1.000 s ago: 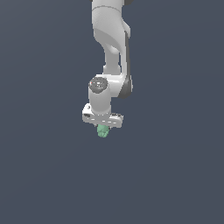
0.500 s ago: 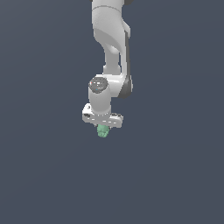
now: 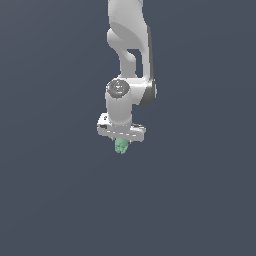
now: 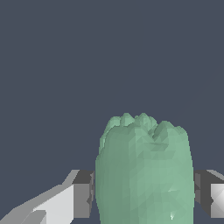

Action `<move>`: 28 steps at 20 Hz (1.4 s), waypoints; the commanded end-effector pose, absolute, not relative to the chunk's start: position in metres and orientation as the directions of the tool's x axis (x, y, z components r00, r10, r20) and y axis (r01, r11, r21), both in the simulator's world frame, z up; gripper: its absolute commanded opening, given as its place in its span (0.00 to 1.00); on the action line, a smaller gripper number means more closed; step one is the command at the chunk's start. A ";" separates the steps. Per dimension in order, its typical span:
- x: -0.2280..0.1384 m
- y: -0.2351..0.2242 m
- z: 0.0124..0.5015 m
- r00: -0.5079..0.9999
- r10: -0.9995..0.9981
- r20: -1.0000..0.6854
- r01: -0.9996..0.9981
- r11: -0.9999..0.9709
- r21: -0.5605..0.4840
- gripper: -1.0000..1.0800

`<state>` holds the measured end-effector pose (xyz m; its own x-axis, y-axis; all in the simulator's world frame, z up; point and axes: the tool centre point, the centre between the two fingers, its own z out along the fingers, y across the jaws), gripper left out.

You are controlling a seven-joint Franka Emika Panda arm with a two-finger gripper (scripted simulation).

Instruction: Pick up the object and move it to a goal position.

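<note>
The object [image 3: 121,146] is a small lumpy mint-green blob hanging just under my white gripper [image 3: 121,142] in the exterior view, near the picture's middle. In the wrist view the object [image 4: 144,170] fills the space between my two dark-padded fingers [image 4: 83,194], which press on both its sides. My gripper [image 4: 144,194] is shut on it. The arm comes down from the top of the exterior view and holds the object in mid-air. No goal marker shows in either view.
A plain dark blue-grey background [image 3: 50,200] surrounds the arm on all sides. No other object, container or edge shows.
</note>
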<state>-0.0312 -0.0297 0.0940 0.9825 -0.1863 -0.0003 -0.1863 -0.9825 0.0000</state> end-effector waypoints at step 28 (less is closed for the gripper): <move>-0.080 0.156 0.355 0.983 -0.186 0.001 -0.186 -0.983 0.002 0.00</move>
